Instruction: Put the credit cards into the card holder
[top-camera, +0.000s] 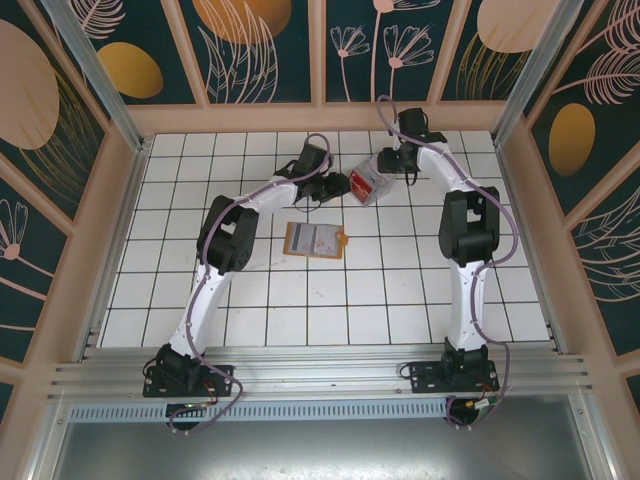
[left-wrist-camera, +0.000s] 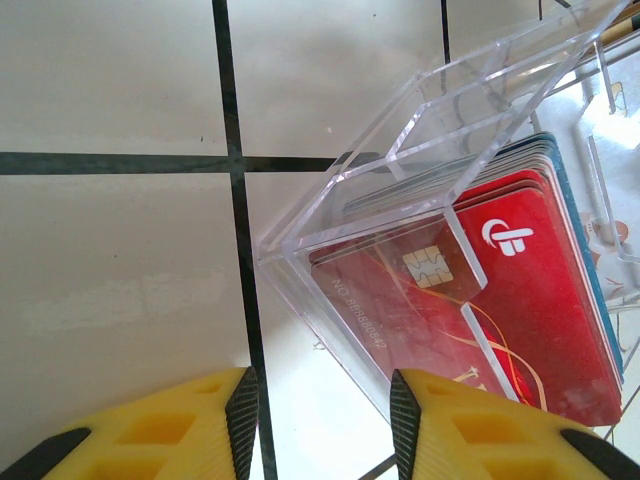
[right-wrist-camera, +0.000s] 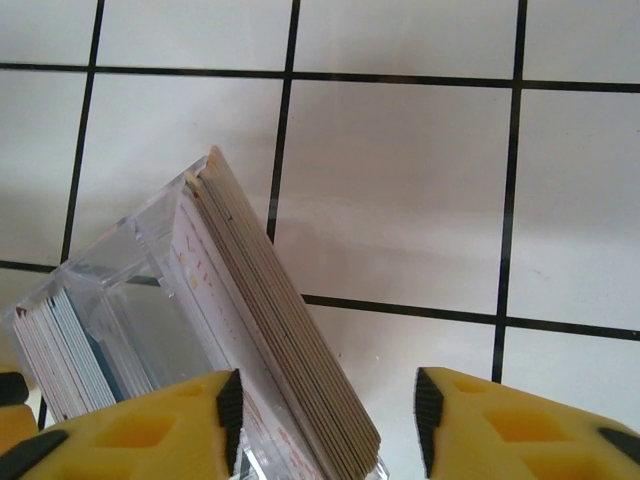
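The card holder (top-camera: 315, 240), orange with a grey inner lining, lies open and flat on the white tiles mid-table. Behind it stands a clear plastic box (top-camera: 370, 182) holding the credit cards (left-wrist-camera: 470, 300), with a red chip card on top. My left gripper (left-wrist-camera: 320, 420) is open at the box's left corner, with bare tile between its fingers. A tilted stack of cards (right-wrist-camera: 270, 310) leans out of the box (right-wrist-camera: 130, 300). It stands between the fingers of my open right gripper (right-wrist-camera: 328, 420), close to the left finger and well clear of the right one.
Wooden walls with painted panels enclose the tiled floor (top-camera: 300, 310). Both arms reach to the far middle, their grippers (top-camera: 345, 186) (top-camera: 385, 165) on either side of the box. Open tiles lie in front of the card holder.
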